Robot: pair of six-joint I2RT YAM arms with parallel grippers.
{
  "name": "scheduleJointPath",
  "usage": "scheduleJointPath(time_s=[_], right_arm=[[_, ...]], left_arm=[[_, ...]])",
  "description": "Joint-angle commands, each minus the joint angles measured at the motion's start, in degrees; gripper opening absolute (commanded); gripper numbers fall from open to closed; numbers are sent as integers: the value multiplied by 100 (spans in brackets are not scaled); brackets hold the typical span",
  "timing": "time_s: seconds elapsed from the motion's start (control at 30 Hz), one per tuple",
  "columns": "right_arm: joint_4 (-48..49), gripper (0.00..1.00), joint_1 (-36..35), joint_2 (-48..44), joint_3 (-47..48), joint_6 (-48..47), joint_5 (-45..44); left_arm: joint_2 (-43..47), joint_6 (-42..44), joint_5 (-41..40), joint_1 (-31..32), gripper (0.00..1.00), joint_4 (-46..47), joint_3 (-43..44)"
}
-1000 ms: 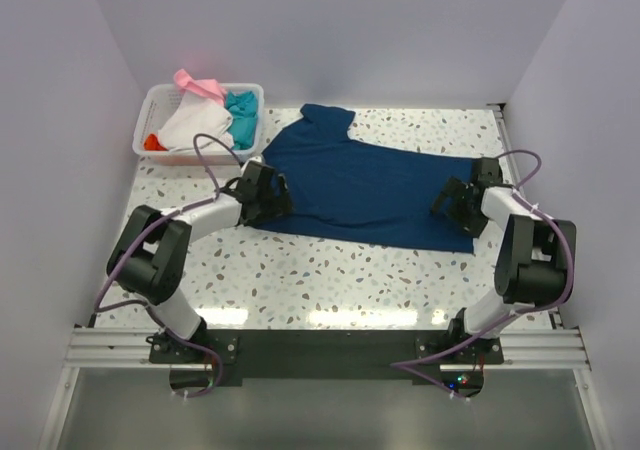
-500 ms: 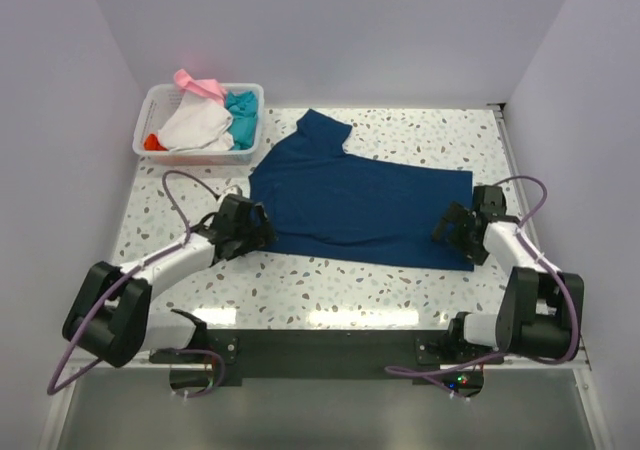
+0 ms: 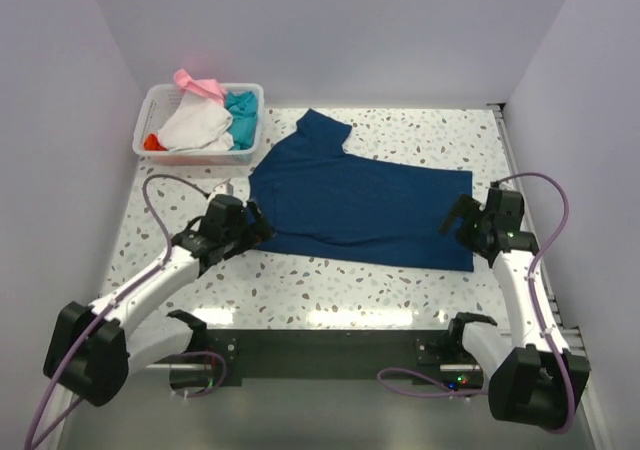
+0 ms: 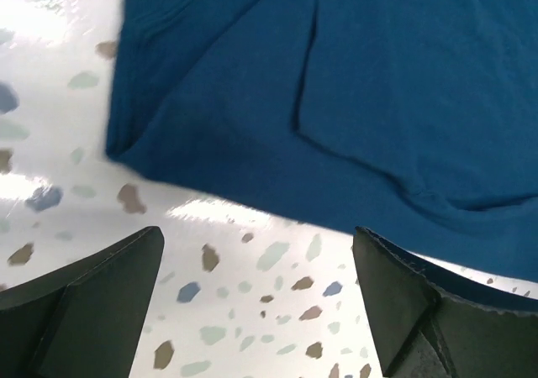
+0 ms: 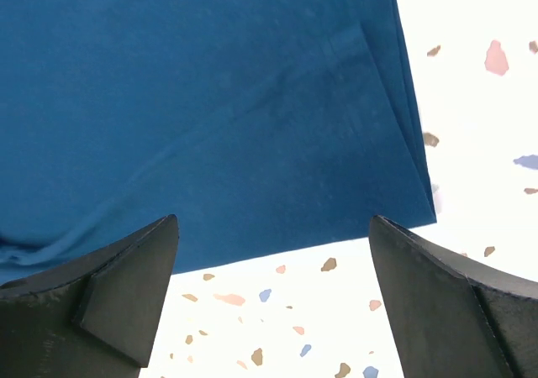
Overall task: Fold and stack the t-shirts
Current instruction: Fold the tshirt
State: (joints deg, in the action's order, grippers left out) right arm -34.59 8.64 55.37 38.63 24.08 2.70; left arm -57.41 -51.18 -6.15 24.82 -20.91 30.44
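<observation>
top external view: the navy-blue t-shirt lies spread on the speckled table. the left gripper sits at its near left corner and the right gripper at its right edge, both with fingers wide apart, holding nothing. the other tees are heaped in the white basket, far left.

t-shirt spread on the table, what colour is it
The t-shirt is plain dark blue, no print showing; best seen in the top external view.

Front: bare table strip nearside of the navy t-shirt, passable.
Far left: white basket blocks.
</observation>
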Motion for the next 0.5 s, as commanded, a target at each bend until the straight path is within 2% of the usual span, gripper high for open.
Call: scheduleJointPath(time_s=[0.0, 0.1, 0.17, 0.3, 0.47], right_arm=[[-241, 99, -12, -132, 294, -175, 135], [-276, 99, -3, -10, 294, -210, 91], [-276, 99, -3, 52, 285, -201, 125], [-242, 99, -12, 105, 294, -210, 143], [-232, 99, -3, 158, 285, -219, 143]], left_arm=[[-866, 283, 237, 41, 100, 569, 672], [-1579, 389, 430, 67, 97, 1026, 937], [-2008, 389, 413, 67, 91, 1228, 1043], [-2652, 442, 474, 84, 71, 1299, 1394], [-3039, 451, 501, 93, 59, 1431, 1509]])
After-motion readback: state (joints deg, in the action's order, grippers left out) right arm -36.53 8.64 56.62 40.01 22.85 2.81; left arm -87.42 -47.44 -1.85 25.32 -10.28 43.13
